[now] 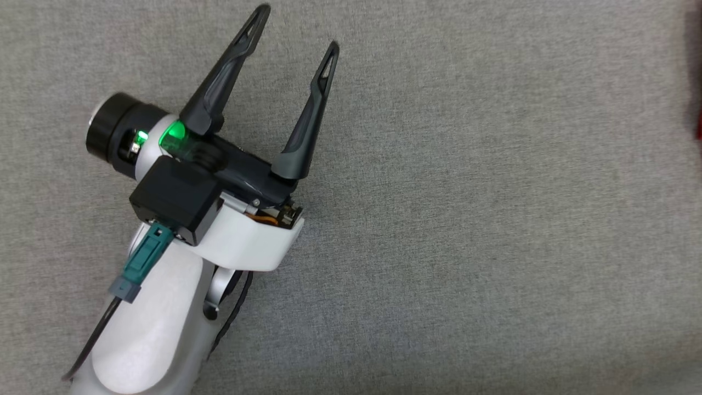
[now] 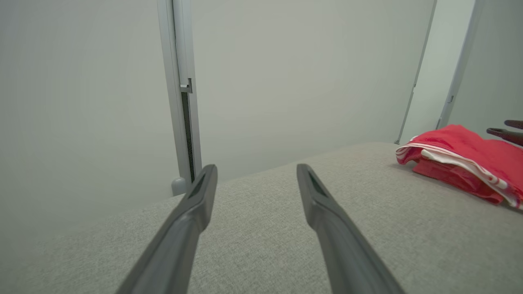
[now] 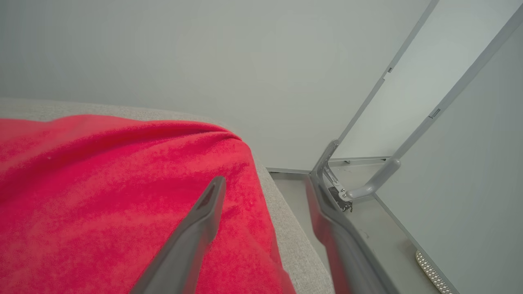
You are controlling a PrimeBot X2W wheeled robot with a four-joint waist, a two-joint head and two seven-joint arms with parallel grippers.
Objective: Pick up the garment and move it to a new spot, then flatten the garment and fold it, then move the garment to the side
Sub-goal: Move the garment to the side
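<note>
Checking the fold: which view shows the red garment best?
Left wrist view: the garment lies folded, layers and white stripes visible. Right wrist view gives a close patch of it; head view, a red sliver at its right edge.

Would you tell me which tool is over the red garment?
The right tool, over the garment; the left tool hangs above bare grey surface.

right claw (image 3: 265, 183) — spread wide | astride red garment (image 3: 102, 183) edge | contact unclear | grey surface (image 3: 288, 232) beneath
</note>
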